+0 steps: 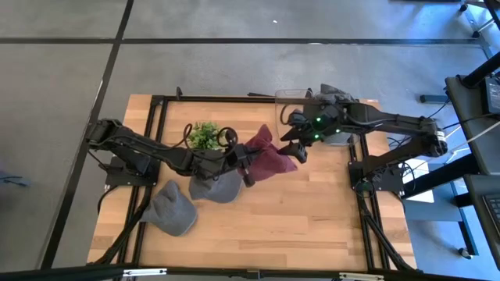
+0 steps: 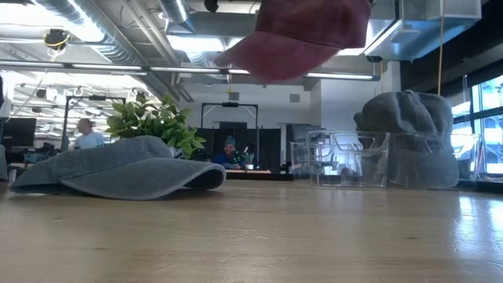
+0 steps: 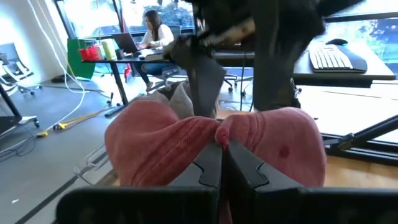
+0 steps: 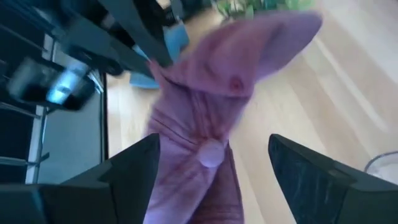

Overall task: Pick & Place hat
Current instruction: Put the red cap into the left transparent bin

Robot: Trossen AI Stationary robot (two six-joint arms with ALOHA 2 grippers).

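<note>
One red hat [image 1: 269,158], crown apparently cropped

Wooden table [image 1: 312,218]: two grey hats [image 1: 173,207], plant [image 1: 205,135], clear bin [image 2: 346,157].

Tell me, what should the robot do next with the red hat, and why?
Probably the right gripper should move forward around the red hat, then close. Its fingers stand open and the hat hangs in the air, pinched only by the left gripper.

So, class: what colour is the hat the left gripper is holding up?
Dark red, a faded maroon hat, seen best in the left wrist view, pinched by the left gripper.
</note>
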